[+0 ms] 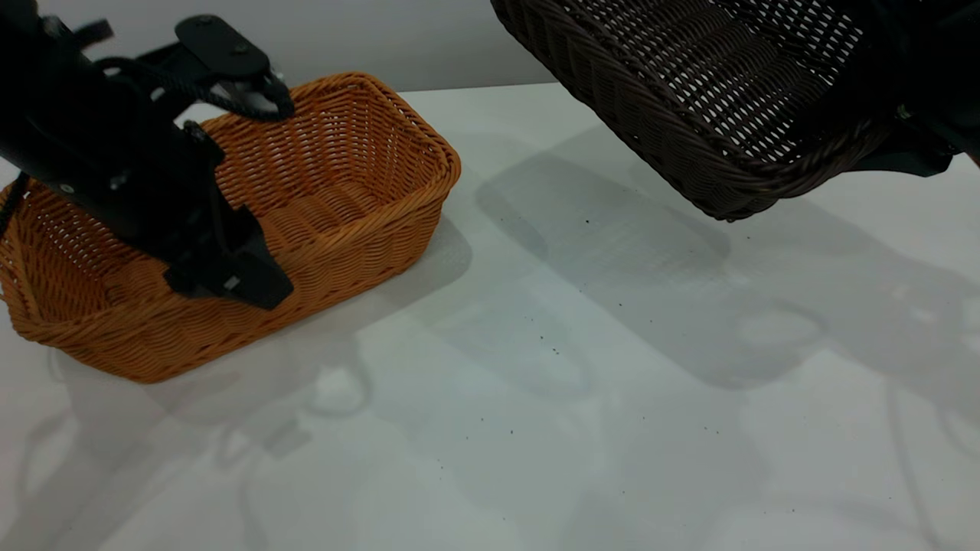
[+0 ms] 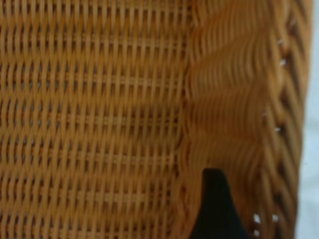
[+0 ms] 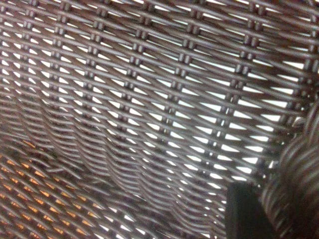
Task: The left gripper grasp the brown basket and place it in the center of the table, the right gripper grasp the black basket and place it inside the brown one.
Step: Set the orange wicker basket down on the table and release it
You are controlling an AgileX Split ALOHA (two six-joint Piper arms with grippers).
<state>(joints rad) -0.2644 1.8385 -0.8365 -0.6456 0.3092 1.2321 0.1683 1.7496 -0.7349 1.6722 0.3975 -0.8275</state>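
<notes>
two wicker baskets, one resting on the desk, one held aloft.

brown basket [image 1: 337, 191] was recorded resting on the desk [image 1: 536, 383] at its left side, short of centre; left tool [image 1: 230, 279] was set over the near rim, one finger inside against the wall, judged clamped on it for dragging. black basket [image 1: 712, 99] was held tilted in the air at upper right, well apart from the brown one; right tool [image 1: 911, 145] was mostly hidden behind its far rim, judged clamped there for carrying. bare desk was noted between them, giving open room at centre.
</notes>
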